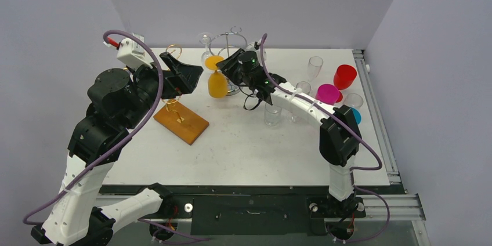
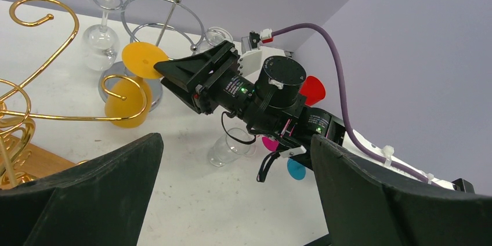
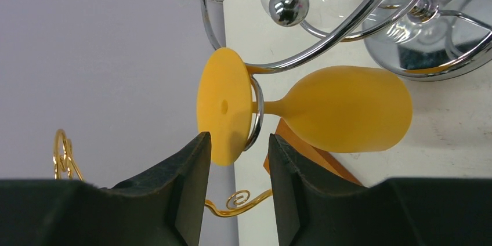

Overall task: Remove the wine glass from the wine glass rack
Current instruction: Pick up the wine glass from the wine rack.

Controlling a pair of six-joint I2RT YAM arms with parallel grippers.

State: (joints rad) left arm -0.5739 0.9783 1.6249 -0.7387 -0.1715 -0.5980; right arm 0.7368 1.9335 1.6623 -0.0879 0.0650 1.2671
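An orange wine glass [image 1: 217,85] [image 2: 125,104] [image 3: 348,109] hangs bowl-down on the chrome wine glass rack [image 1: 229,40] [image 2: 168,17] [image 3: 348,20], its stem in a wire ring. My right gripper [image 1: 227,62] [image 2: 168,72] [image 3: 238,138] is at the glass's round foot [image 3: 223,104]. Its jaws stand partly apart, with the foot's lower edge and the wire ring between the tips and a gap on each side. My left gripper [image 1: 188,78] [image 2: 236,138] hangs wide open to the left of the rack, holding nothing.
A gold wire rack on a wooden base [image 1: 181,121] stands under the left gripper. Clear glasses [image 1: 204,40] also hang on the chrome rack. To the right stand a clear cup [image 1: 272,114], a clear glass [image 1: 315,66], and red [image 1: 344,76], magenta [image 1: 328,93] and blue [image 1: 355,115] cups.
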